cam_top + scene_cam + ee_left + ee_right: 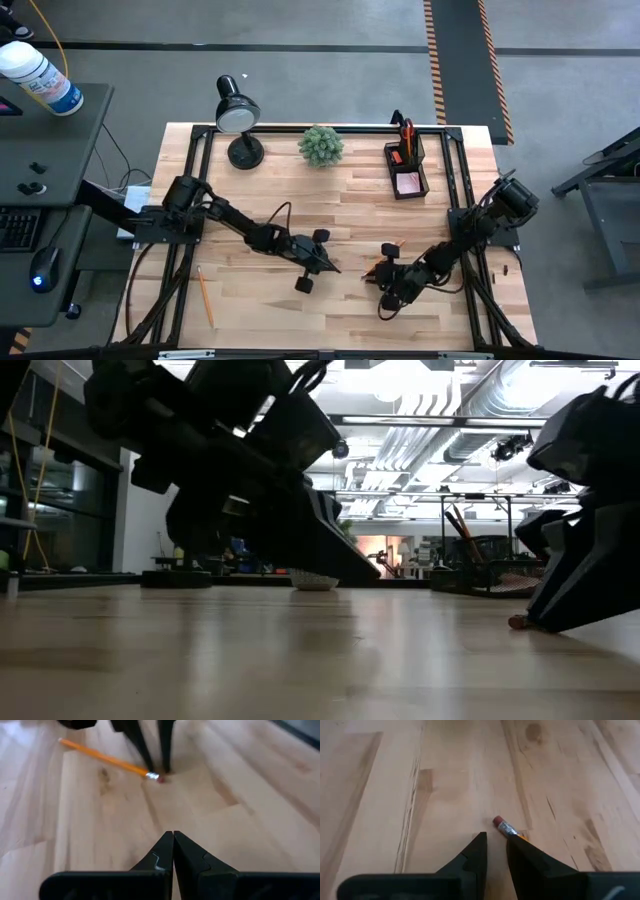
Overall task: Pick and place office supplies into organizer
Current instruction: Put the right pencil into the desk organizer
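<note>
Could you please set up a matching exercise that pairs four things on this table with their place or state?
Things:
1. desk lamp
2. organizer
3. plant
4. left gripper

Place or state:
A. shut, empty, over the middle of the table
B. near the table's top-right corner in the high view
C. at the table's top-left corner in the high view
D. at the table's top edge in the high view, between two other things

Pairs: 1-C, 2-B, 3-D, 4-A
</note>
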